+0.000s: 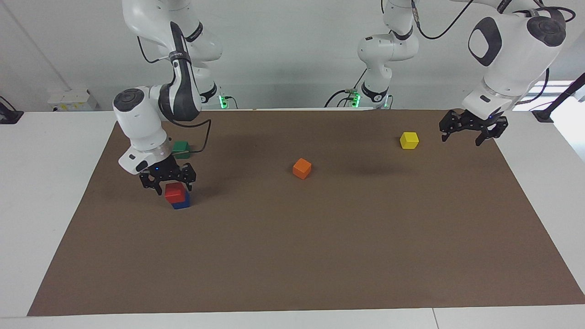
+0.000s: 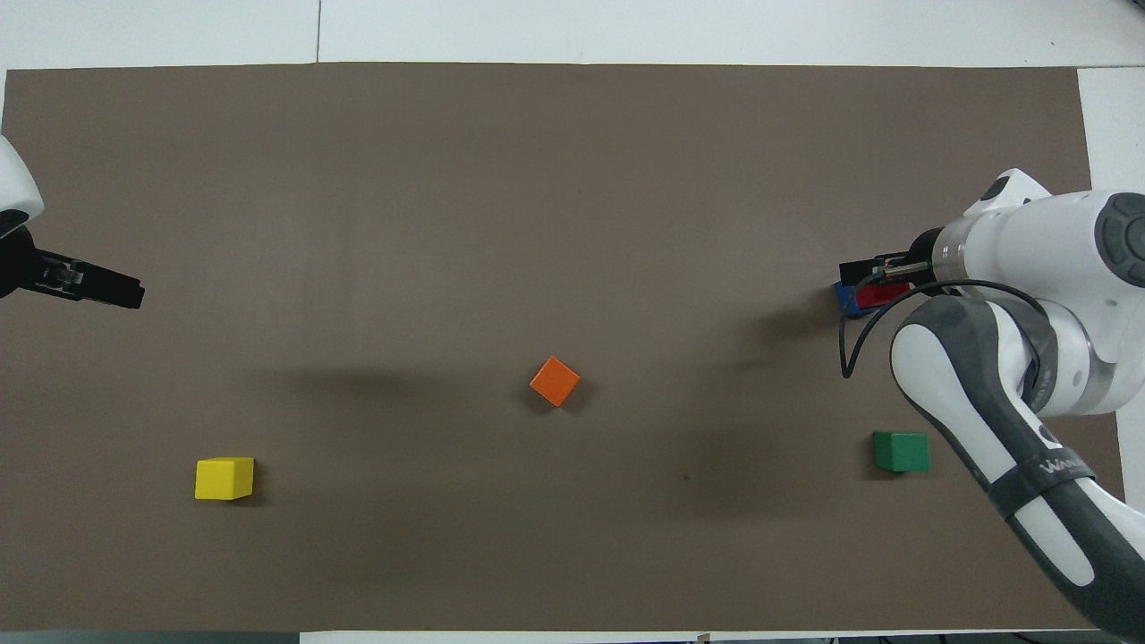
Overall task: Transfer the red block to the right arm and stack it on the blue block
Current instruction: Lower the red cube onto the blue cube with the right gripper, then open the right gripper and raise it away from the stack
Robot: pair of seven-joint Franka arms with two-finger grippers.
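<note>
The red block (image 1: pixel 175 193) sits on top of the blue block (image 1: pixel 182 204) on the brown mat, toward the right arm's end of the table. My right gripper (image 1: pixel 168 185), with its small blue light, hangs open just over the stack, its fingertips flanking the red block's top without gripping it. From overhead the right gripper (image 2: pixel 881 268) covers part of the red block (image 2: pixel 884 296), and only an edge of the blue block (image 2: pixel 846 301) shows. My left gripper (image 1: pixel 470 135) waits open and empty above the mat's edge at the left arm's end, beside the yellow cube.
A green cube (image 1: pixel 181 148) lies nearer to the robots than the stack, close to the right arm's wrist and cable. An orange cube (image 1: pixel 301 168) sits mid-mat. A yellow cube (image 1: pixel 409 140) lies toward the left arm's end. The brown mat (image 1: pixel 320 256) covers most of the table.
</note>
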